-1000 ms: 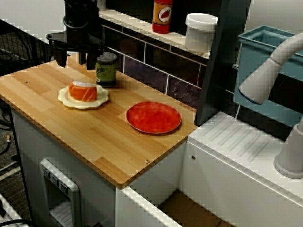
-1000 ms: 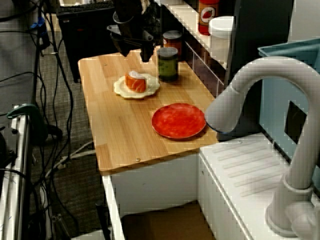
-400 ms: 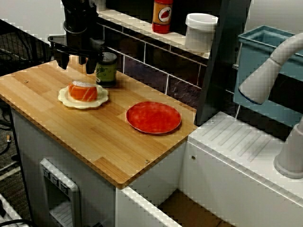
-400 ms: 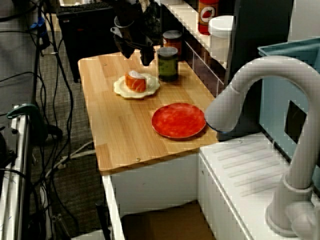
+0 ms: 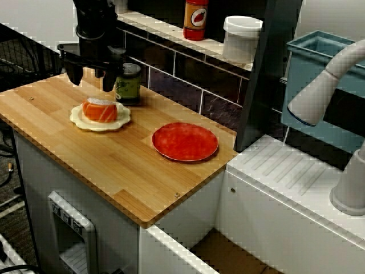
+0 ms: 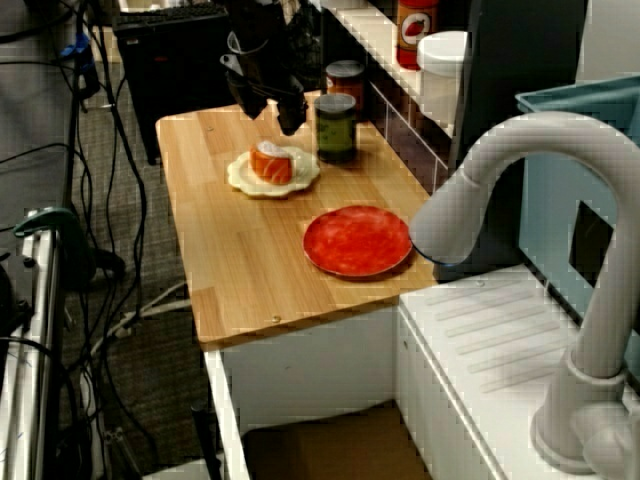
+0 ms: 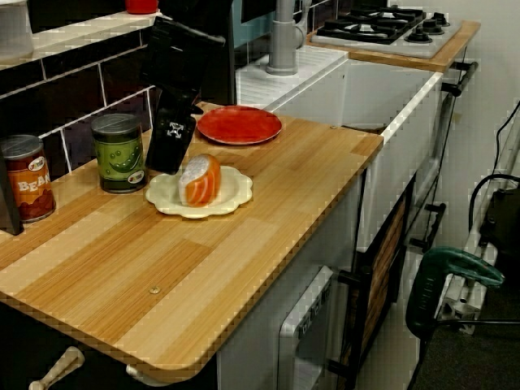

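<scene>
Gripper (image 5: 90,78) hangs just beside the salmon sushi (image 5: 100,109), jaws spread wide and empty; the cream plate (image 5: 78,119) beneath the sushi supports it.

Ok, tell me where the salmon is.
In the view from above, the salmon sits on the cream plate, left on the counter, beside the green can, near the gripper.

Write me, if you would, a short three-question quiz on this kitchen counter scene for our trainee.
1. True or false: the black pincer is open and holds nothing.
2. What lies on the cream scalloped plate? A: a salmon-topped rice piece. B: a metal spoon. C: a yellow lemon.
3. How many plates stand on the wooden counter?
Key: 1 true; 2 A; 3 two, counting the round red plate.
</scene>
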Available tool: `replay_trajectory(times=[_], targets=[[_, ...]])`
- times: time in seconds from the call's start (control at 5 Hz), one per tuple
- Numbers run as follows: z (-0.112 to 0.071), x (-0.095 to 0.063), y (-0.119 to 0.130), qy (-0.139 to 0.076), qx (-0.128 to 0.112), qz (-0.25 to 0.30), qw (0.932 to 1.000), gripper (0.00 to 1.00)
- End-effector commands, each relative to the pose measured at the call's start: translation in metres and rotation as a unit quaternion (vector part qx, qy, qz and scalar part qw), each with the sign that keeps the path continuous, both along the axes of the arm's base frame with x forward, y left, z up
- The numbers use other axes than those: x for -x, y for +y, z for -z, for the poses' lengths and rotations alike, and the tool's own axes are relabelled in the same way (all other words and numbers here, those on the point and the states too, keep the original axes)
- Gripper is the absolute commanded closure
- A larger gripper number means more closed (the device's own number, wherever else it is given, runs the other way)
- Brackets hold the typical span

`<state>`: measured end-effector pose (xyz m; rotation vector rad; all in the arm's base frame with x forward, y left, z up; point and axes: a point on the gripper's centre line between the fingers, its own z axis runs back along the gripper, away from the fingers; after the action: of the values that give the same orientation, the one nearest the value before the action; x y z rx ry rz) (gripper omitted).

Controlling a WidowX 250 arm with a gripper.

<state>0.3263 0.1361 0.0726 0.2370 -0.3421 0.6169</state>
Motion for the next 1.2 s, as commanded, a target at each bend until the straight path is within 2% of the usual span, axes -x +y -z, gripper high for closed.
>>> replay_trajectory(times=[0.0, 0.2, 0.6, 0.8, 1.0], targets=[[-0.036, -0.020, -0.034, -0.043, -0.002, 0.033, 0.9985, 0.00], [-0.037, -0.026, -0.050, -0.051, 0.002, 0.053, 0.9973, 0.00], [-0.033, -0.044, -0.057, -0.068, 0.015, 0.107, 0.9918, 0.00], [-0.030, -0.046, -0.056, -0.091, 0.015, 0.142, 0.9856, 0.00], [-0.023, -0.050, -0.056, -0.105, 0.020, 0.141, 0.9842, 0.00]])
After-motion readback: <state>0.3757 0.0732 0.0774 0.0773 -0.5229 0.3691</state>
